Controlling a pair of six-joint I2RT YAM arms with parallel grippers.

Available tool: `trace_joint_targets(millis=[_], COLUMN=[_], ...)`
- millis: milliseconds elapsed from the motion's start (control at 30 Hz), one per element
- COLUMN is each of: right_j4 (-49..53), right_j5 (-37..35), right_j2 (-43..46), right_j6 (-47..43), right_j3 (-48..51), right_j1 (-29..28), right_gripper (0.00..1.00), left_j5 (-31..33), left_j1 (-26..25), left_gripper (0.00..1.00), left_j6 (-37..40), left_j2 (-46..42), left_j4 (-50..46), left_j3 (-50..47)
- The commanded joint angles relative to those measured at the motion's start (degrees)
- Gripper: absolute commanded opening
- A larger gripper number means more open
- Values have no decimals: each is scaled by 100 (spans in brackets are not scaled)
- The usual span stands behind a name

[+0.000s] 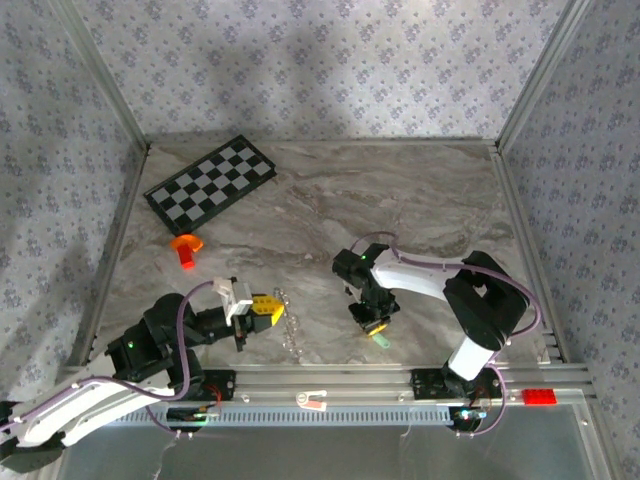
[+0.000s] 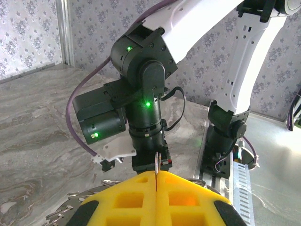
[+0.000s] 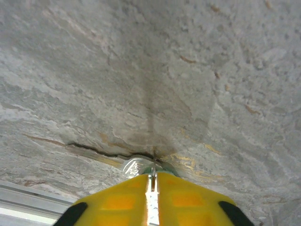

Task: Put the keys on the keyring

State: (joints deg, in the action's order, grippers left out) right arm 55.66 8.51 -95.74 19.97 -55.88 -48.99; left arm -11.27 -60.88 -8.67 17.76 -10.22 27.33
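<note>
Key (image 1: 382, 340), mint-headed: not yet on keyring (image 1: 290, 325); at tips of right gripper's slightly open jaws by table's (image 1: 400, 200) near edge, keyring clamped between left gripper (image 1: 273, 310) jaws, the two apart.

the far half of the marble table (image 1: 400, 200) lies open, from the checkerboard (image 1: 210, 183) in the far left corner across to the right wall (image 1: 580, 150). an orange plastic piece (image 1: 186, 247) sits just near of the board, with a bare lane between it and the left arm (image 1: 165, 335). nearer, the left gripper (image 1: 274, 311), pinching the keyring (image 1: 290, 325), and the right gripper (image 1: 376, 327), mint-green key (image 1: 384, 341) at its tips, stand apart with bare marble between. the right arm (image 1: 485, 310) crowds the near right corner.
</note>
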Motion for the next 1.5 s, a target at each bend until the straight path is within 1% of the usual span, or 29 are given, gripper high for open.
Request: trace_joint_targets(millis=[0,200,400,600,900,1467], right_j4=[-22,-128,-845,-1686,-1995,-1767], right_j5=[-189,-435,-548,-614,-587,-737], right_j2=[137,675,1687,2396,2430,2029], right_j6=[-39,329,1240,1950,1911,1828], right_j3=[-99,78,871,1723,1943,1812], right_j1=[17,-91,-268,-364,-392,-417], right_gripper=[20,29,39,40,36,21], left_j5=[-49,-72,-86,-147,-144,-179], left_j1=[-47,-47,-55,-56,-55,-56], left_gripper=[0,0,0,0,0,0], left_j6=[-56,-56,-48,-47,-48,-31], left_j2=[5,94,169,278,312,313], left_j4=[310,292,318,328,306,327], left_j3=[106,120,131,155,191,233])
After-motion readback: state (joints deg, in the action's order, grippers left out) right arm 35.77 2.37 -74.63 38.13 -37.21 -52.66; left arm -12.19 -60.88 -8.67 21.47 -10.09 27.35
